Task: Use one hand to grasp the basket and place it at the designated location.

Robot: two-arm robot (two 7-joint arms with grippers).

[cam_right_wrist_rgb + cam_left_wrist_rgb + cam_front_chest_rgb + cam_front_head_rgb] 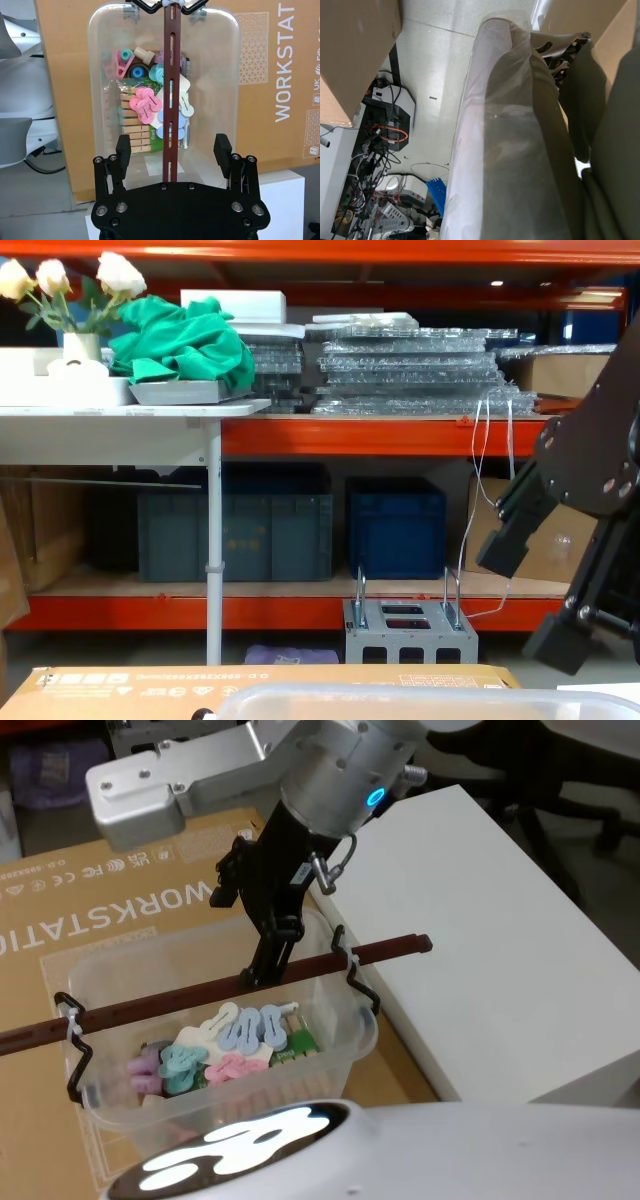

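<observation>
Basket (320,1070) holding pastel clips (232,1042)

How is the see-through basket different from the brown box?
The basket is see-through plastic; the box is brown cardboard. The basket has rounded corners and a bar handle; the box has white letters. The basket shows coloured clips inside; the box hides its inside. The right gripper straddles the handle, open.

the basket (220,60) is translucent whitish plastic, smooth and faintly glossy. its handle strip (171,100) looks like matt reddish-brown plastic. the pegs (132,127) are bare, pale wood, and the clips (145,102) are smooth pastel plastic. the right gripper (172,146) is matt black with shiny metal screws. the box (270,75) is matt brown cardboard. the surface (480,920) is smooth, matt white.
</observation>
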